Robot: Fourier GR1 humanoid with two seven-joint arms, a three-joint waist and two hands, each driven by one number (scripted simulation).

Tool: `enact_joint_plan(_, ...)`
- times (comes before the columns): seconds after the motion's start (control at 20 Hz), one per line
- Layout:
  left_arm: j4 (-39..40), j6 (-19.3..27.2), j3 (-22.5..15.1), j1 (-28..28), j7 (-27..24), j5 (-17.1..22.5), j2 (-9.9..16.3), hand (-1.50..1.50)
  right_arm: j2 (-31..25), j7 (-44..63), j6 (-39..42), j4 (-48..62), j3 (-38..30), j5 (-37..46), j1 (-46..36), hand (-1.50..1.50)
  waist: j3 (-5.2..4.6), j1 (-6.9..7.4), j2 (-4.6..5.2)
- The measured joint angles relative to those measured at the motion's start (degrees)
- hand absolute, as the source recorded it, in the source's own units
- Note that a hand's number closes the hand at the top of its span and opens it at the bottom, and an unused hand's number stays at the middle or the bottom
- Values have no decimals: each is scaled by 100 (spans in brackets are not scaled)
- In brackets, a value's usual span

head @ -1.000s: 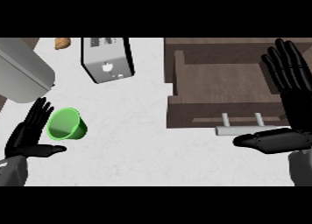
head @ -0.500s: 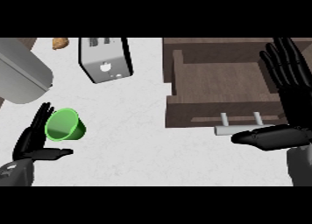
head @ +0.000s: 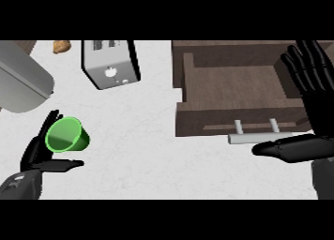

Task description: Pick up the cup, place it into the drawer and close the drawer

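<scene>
Overhead, the white counter (head: 142, 154) fills most of my view. At three o'clock the brown drawer (head: 232, 89) stands pulled open, its pale handle (head: 256, 137) on the near face. At nine to ten o'clock a big grey rounded appliance (head: 17, 82) runs off the left edge; at twelve o'clock a silver toaster (head: 111, 63) sits tilted, slots away from me. My right hand (head: 312, 93) shows at three to four o'clock, fingers straight and spread over the drawer's right side, thumb stretched out level just beside the handle; holding nothing. My left hand (head: 41, 150) is at eight o'clock, fingers straight behind the green cup (head: 67, 136), thumb out flat below it; cannot tell whether it touches. The cup stands upright, mouth toward me, on the counter well apart from the drawer. Small tan item (head: 62, 46) at eleven o'clock, too small to name.
</scene>
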Motion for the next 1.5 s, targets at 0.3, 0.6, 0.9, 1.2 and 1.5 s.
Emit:
enact_joint_plan(0.3,61,-48,-39,-75,-83,-58,-63,-150,-14,-19,5,45,-37,-6,-36,-150,-2,-5,12)
enact_joint_plan(0.6,69,-381,-42,-230,31,-6,-207,150,-25,72,-19,47,-28,8,-119,-150,-6,-21,13)
enact_joint_plan(0.9,-272,99,-43,-206,-408,-43,-394,150,-68,-47,63,60,-43,32,18,-150,-1,-4,8)
enact_joint_plan(1.2,-423,779,224,-247,-770,88,-530,150,-90,-55,79,108,-108,-11,2,-150,3,7,8)
enact_joint_plan(1.5,-606,1254,576,-360,-963,426,-1051,150,-53,52,-13,56,-110,23,-9,-150,14,77,-31)
